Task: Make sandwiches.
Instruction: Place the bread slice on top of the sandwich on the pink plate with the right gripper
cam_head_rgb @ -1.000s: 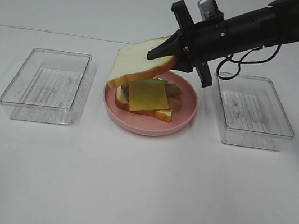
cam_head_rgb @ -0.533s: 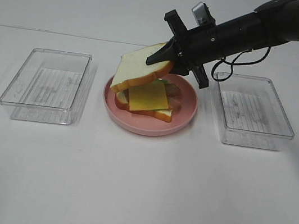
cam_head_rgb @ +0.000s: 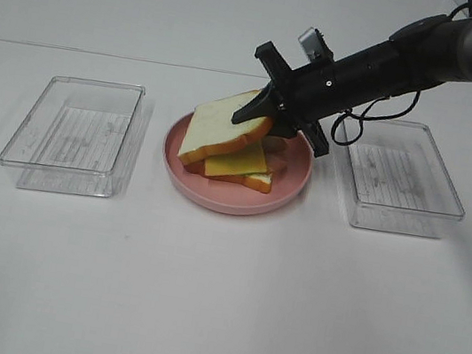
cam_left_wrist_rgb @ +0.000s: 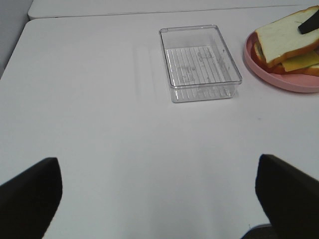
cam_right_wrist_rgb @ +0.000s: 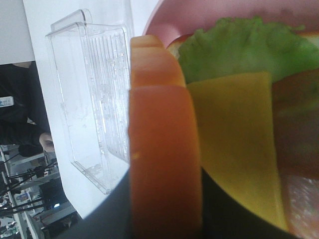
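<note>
1. Since a second ago the right gripper (cam_head_rgb: 259,113) has lowered the top bread slice (cam_head_rgb: 222,125) from well above the stack until its far-left edge is down past the cheese slice (cam_head_rgb: 236,164), at the left end of the lower bread; the slice is still tilted, high on the gripper side
2. The right gripper is clenched on the slice's crust edge; the left gripper (cam_left_wrist_rgb: 159,194) hangs released, jaws wide, over bare desk (cam_head_rgb: 216,300), well apart from the food
3. The sandwiches sit as one stack on the pink plate (cam_head_rgb: 293,186) between the two clear trays: lower bread, lettuce (cam_right_wrist_rgb: 244,42), bacon (cam_head_rgb: 275,147), cheese, then the tilted top slice
4. The top slice looks light and stiff (a moulded toy, I judge), keeping its shape when pinched at one edge; that crust edge is the sensible hold
5. The crust (cam_right_wrist_rgb: 164,149) is smooth, glossy orange, likely a little slippery; the cheese is a thin flat square, the lettuce ruffled
6. The left tray (cam_head_rgb: 73,129) and right tray (cam_head_rgb: 402,176) are rigid ribbed plastic
</note>
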You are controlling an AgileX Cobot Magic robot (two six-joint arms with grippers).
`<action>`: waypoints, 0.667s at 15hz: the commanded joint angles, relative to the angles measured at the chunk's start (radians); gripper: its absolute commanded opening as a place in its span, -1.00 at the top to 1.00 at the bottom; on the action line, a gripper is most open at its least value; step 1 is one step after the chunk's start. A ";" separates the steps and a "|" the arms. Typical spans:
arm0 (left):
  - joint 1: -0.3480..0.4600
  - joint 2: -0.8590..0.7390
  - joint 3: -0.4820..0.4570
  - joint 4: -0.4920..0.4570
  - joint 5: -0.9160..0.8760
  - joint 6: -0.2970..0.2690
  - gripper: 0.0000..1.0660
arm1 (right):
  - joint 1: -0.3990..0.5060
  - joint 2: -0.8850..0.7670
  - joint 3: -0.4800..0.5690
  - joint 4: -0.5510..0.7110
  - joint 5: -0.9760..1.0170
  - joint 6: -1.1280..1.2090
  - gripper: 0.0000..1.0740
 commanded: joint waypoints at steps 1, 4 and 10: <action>-0.002 -0.019 0.003 -0.010 -0.004 -0.005 -0.83 | 0.001 -0.003 -0.008 -0.041 -0.001 0.008 0.90; -0.002 -0.019 0.003 -0.010 -0.004 -0.005 -0.83 | 0.001 -0.014 -0.008 -0.055 -0.016 0.008 0.29; -0.002 -0.019 0.003 -0.010 -0.004 -0.005 -0.83 | 0.001 -0.076 -0.008 -0.264 -0.014 0.106 -0.24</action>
